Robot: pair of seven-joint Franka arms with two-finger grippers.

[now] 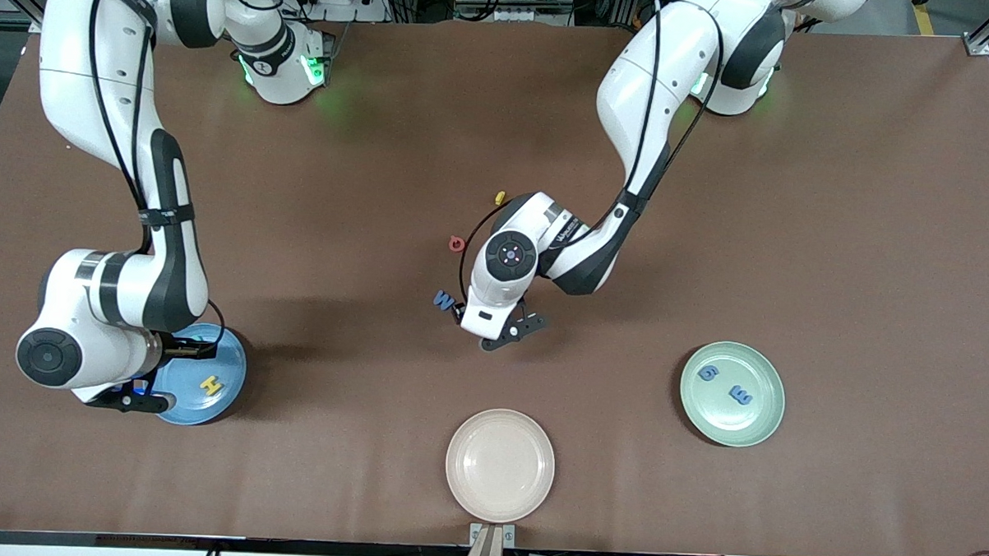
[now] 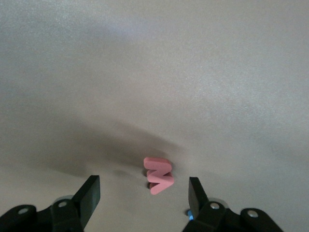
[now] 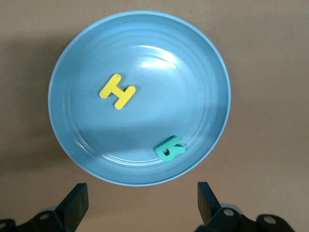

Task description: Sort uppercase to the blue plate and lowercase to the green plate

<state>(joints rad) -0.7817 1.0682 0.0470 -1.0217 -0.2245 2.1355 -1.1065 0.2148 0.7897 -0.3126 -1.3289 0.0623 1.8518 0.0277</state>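
Between the left gripper's (image 2: 144,195) open fingers (image 2: 90,192), pink w (image 2: 158,175)

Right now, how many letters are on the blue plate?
2: the yellow H near the middle of the blue plate, the teal R by its rim. The right gripper hovers open above.

The H (image 3: 117,91) and R (image 3: 169,148) lie on one plate (image 3: 87,58); g (image 1: 708,373) and m (image 1: 740,394) on another plate (image 1: 765,423) toward the left arm's end
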